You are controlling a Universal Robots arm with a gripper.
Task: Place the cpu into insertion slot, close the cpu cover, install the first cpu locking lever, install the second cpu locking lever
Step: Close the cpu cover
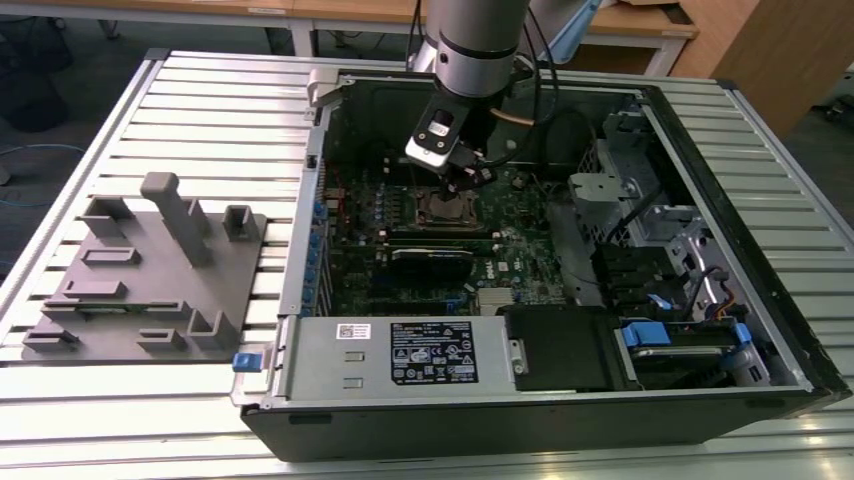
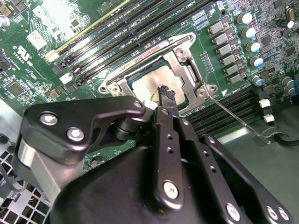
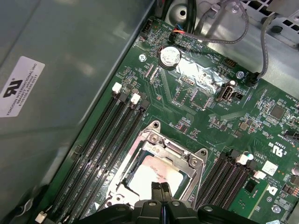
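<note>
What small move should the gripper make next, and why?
Probably rise a little and shift toward the loose lever. The cpu already lies under the lowered cover, the gripper hangs over it with jaws shut, and that lever stands free, not latched.

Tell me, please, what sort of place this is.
Probably a robotics lab or workshop: an opened desktop computer case lies on a slotted aluminium table, with a grey fixture block beside it and wooden desks behind.

One cpu [image 3: 154, 173], one cpu cover [image 2: 186, 69], one computer case [image 1: 534, 425], one grey fixture [image 1: 147, 290]
</note>
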